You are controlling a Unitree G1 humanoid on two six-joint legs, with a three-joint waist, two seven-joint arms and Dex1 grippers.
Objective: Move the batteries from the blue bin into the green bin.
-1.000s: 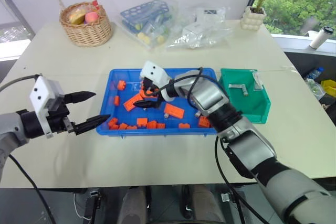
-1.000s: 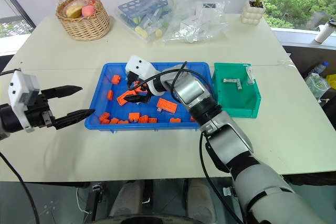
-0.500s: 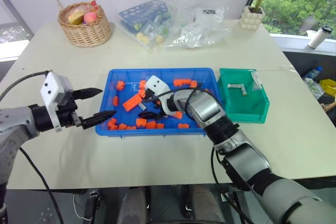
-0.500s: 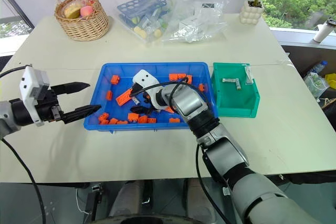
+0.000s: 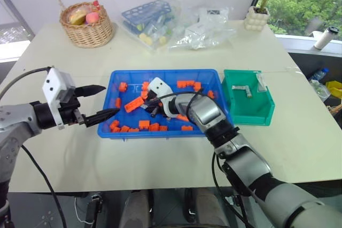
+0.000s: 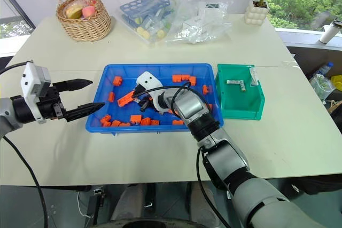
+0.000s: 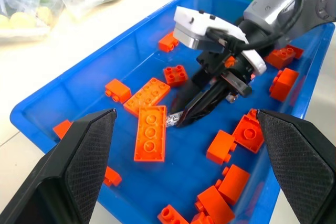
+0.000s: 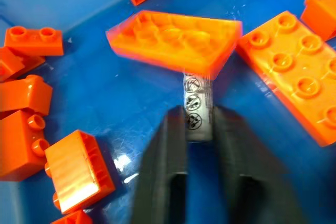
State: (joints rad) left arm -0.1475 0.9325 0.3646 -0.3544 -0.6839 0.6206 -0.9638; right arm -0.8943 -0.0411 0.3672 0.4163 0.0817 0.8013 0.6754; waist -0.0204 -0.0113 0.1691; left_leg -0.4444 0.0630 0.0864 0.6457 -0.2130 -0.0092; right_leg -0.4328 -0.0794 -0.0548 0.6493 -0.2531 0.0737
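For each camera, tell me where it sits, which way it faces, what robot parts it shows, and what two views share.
Left and right eye views: head, looking forward and down over the table; both arms show.
Left wrist view: along the open left gripper toward the blue bin; its fingers frame the right gripper.
Right wrist view: right gripper shut on a battery beside orange bricks.
Shared: both wrist views show that battery.

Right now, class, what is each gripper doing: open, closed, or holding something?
Left gripper: open, holding nothing, beside the blue bin.
Right gripper: closed on a battery inside the blue bin.
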